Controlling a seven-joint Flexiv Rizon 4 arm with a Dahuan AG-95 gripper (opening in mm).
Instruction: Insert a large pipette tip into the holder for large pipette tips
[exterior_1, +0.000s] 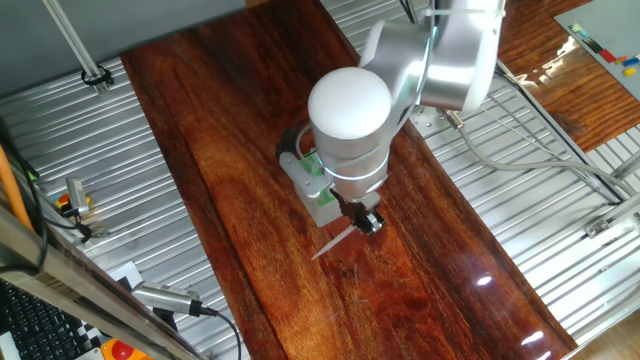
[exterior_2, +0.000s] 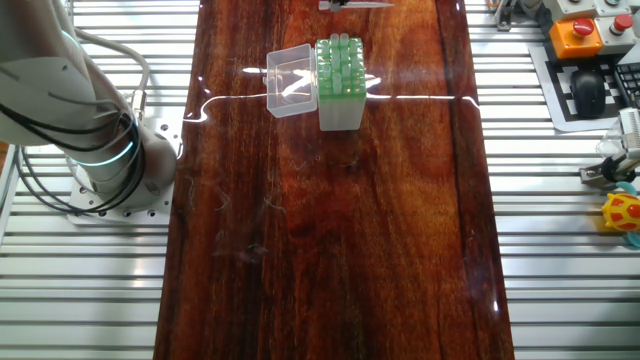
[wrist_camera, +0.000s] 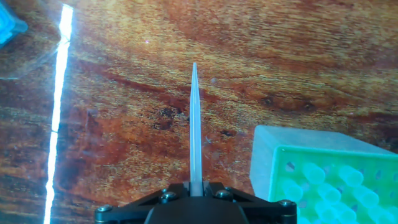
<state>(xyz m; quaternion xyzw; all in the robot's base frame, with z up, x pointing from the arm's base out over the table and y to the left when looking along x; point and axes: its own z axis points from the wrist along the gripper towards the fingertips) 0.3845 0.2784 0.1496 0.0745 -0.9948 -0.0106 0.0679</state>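
My gripper (wrist_camera: 196, 186) is shut on the wide end of the large pipette tip (wrist_camera: 195, 124), a thin whitish cone that points straight ahead above the wooden board. In one fixed view the gripper (exterior_1: 370, 220) holds the tip (exterior_1: 335, 243) slanting down to the left, just past the holder. The holder for large pipette tips (exterior_2: 338, 75) is a pale green box with a grid of holes. Its clear lid (exterior_2: 290, 80) lies open beside it. In the hand view the holder (wrist_camera: 323, 180) sits to the lower right of the tip, apart from it. My arm partly hides the holder (exterior_1: 322, 198).
The dark wooden board (exterior_2: 330, 230) runs between ribbed metal surfaces. The robot base (exterior_2: 100, 150) with cables stands at its left. An orange stop button (exterior_2: 580, 30), a mouse (exterior_2: 590, 92) and a yellow toy (exterior_2: 622, 212) lie to the right. A bluish object (wrist_camera: 9, 28) shows at the hand view's corner.
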